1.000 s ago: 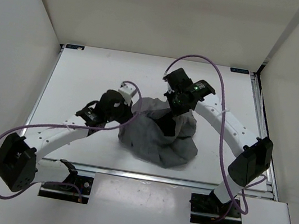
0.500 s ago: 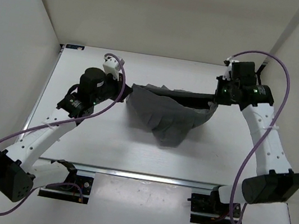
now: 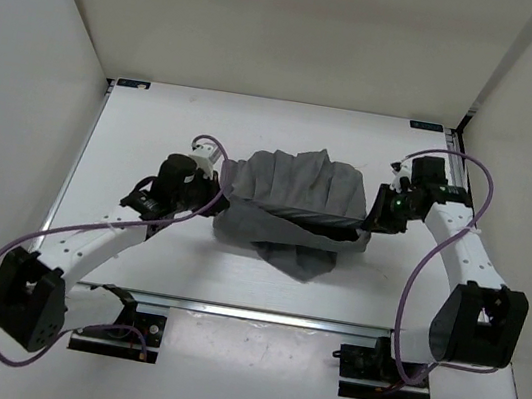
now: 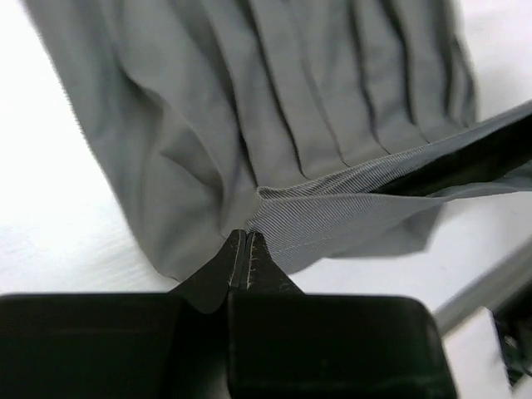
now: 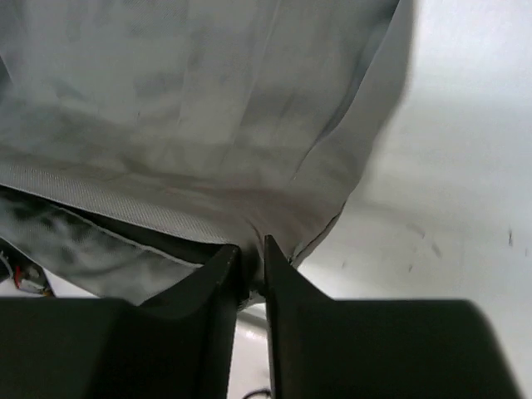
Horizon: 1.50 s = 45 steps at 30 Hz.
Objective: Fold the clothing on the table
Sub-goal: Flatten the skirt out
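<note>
Between end effectors, clothing (image 3: 291,199) stretched on table (image 3: 155,131).

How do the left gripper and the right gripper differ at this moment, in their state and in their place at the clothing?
The left gripper is fully shut, its fingers pressed together on a corner of the clothing; the right gripper shows a narrow gap between its fingers, with fabric in it. The left gripper is at the clothing's left end, the right gripper at its right end. Both grippers are at the same ribbed band of the clothing, low over the table.

One clothing (image 3: 291,199), one table (image 3: 155,131), two end effectors: left end effector (image 3: 219,188), right end effector (image 3: 378,209).
</note>
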Each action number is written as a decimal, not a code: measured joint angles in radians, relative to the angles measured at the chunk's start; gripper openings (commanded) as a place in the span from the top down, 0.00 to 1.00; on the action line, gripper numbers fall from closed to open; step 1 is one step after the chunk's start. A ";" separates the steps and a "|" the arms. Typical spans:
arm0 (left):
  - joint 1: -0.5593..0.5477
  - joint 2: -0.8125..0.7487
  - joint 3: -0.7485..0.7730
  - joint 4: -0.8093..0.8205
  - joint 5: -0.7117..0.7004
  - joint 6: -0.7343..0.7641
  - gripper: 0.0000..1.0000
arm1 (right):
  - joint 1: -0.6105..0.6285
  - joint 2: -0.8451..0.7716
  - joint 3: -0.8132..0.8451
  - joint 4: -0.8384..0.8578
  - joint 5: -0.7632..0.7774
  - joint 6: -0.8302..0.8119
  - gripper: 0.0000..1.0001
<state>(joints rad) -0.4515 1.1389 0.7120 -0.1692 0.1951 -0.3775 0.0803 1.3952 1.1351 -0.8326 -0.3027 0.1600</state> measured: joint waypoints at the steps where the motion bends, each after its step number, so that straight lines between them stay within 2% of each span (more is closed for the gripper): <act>1: 0.004 0.029 0.005 0.007 -0.010 0.000 1.00 | -0.007 0.013 -0.014 0.032 -0.006 0.004 0.68; 4: 0.027 0.129 0.034 0.021 -0.037 -0.002 1.00 | -0.021 0.032 -0.064 0.167 -0.007 0.022 0.60; 8: 0.080 0.235 0.078 0.043 -0.036 -0.024 1.00 | -0.023 0.032 -0.086 0.302 0.000 0.034 0.56; 12: 0.127 0.264 0.085 0.043 -0.046 -0.032 1.00 | -0.010 0.006 -0.102 0.377 0.049 0.005 0.40; 13: 0.136 0.266 0.085 0.043 -0.052 -0.032 1.00 | -0.004 -0.016 -0.121 0.391 0.058 -0.010 0.32; 14: 0.141 0.266 0.085 0.043 -0.054 -0.032 1.00 | 0.005 -0.045 -0.149 0.407 0.064 -0.020 0.30; 18: 0.148 0.274 0.085 0.043 -0.054 -0.032 1.00 | 0.034 -0.193 -0.298 0.465 0.040 -0.069 0.29; 22: 0.148 0.295 0.085 0.042 -0.054 -0.031 1.00 | 0.025 -0.224 -0.358 0.502 -0.031 -0.090 0.28; 28: 0.146 0.314 0.090 0.031 -0.054 -0.028 1.00 | 0.044 -0.178 -0.364 0.589 -0.143 -0.121 0.31; 36: 0.142 0.314 0.103 0.018 -0.053 -0.022 1.00 | 0.043 0.013 -0.294 0.657 -0.278 -0.120 0.35; 40: 0.142 0.315 0.103 0.014 -0.054 -0.019 1.00 | 0.037 0.072 -0.255 0.688 -0.343 -0.105 0.47; 42: 0.142 0.315 0.103 0.013 -0.054 -0.019 1.00 | 0.031 0.095 -0.238 0.706 -0.377 -0.091 0.62; 43: 0.143 0.315 0.103 0.013 -0.054 -0.018 1.00 | 0.030 0.101 -0.233 0.713 -0.392 -0.087 0.64; 45: 0.148 0.315 0.102 0.014 -0.054 -0.016 1.00 | 0.020 0.113 -0.230 0.726 -0.441 -0.071 0.76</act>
<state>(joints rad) -0.3038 1.4536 0.8143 -0.1555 0.1413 -0.3935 0.1001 1.5085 0.9054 -0.1066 -0.7433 0.0895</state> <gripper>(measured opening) 0.020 0.315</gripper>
